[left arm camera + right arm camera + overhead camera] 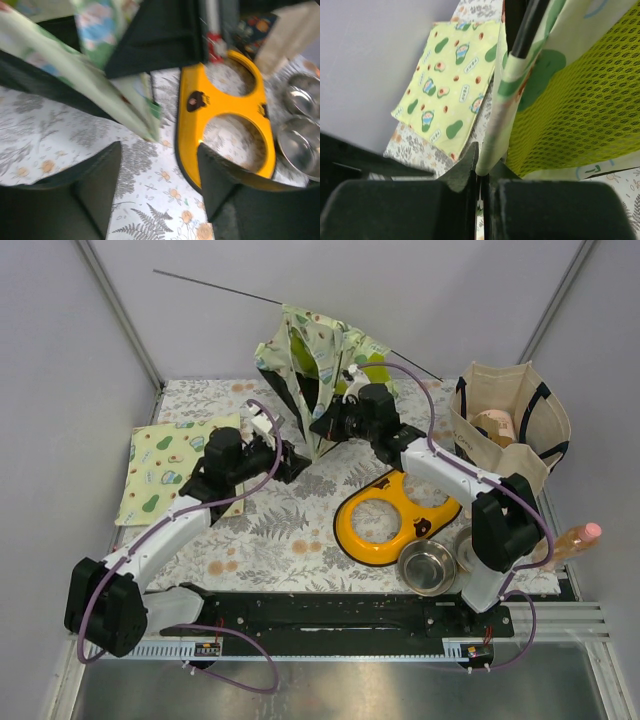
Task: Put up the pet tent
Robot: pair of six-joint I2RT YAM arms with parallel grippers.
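- The pet tent stood partly raised at 12 o'clock on the counter, its avocado-print fabric sagging and a lime-green mesh panel showing on its 3 o'clock side
- One thin black pole stuck out of the tent top toward 10 o'clock
- The right tool was closed tight on a fabric edge of the tent, at the tent's 5 o'clock corner
- The left tool was wide with nothing between its fingers, just at 7 o'clock of the tent's lower edge and not touching it
- The flat avocado-print mat lay at 9 o'clock, well apart from the tent
- The orange feeder lay flat at 5 o'clock of the tent, with two steel bowls just past it at 5 o'clock
- A canvas bag stood at 2 o'clock
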